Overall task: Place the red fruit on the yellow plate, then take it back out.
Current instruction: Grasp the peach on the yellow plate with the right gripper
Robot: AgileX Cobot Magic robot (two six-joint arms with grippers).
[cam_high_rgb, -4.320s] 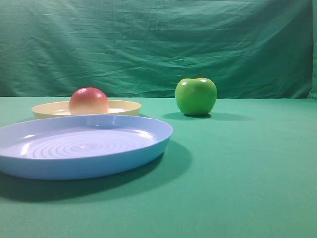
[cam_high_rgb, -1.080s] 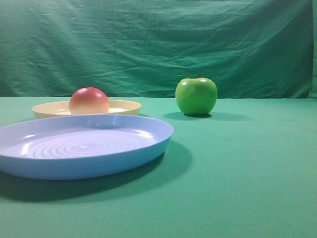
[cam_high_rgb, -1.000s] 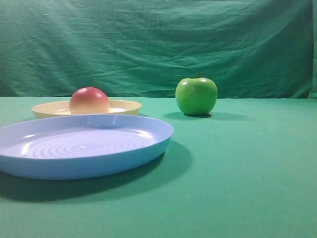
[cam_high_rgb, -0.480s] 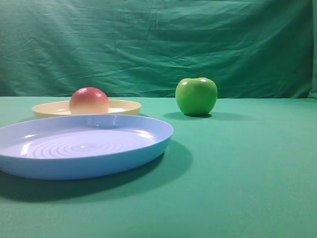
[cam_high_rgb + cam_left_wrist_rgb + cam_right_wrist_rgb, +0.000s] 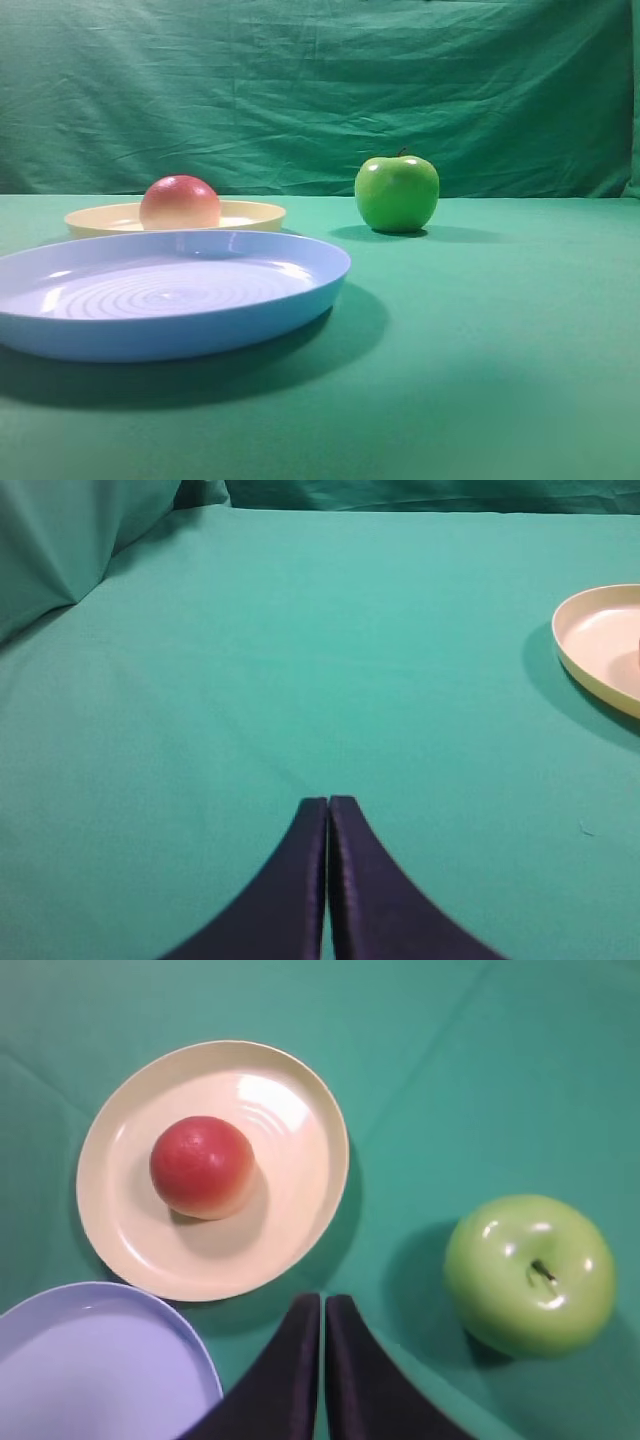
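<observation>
The red fruit (image 5: 180, 203) (image 5: 202, 1167) rests on the yellow plate (image 5: 250, 214) (image 5: 290, 1130), left of the plate's middle in the right wrist view. My right gripper (image 5: 323, 1300) hangs above the cloth just beyond the plate's near rim, its dark fingers pressed together with nothing between them. My left gripper (image 5: 328, 802) is shut and empty over bare green cloth, with the yellow plate's rim (image 5: 575, 655) far off to its right. Neither gripper shows in the exterior high view.
A large light-blue plate (image 5: 300, 290) (image 5: 150, 1360) with concentric rings sits in front of the yellow one. A glossy green apple (image 5: 396, 193) (image 5: 529, 1272) stands on the green cloth to the right. A green curtain hangs behind the table.
</observation>
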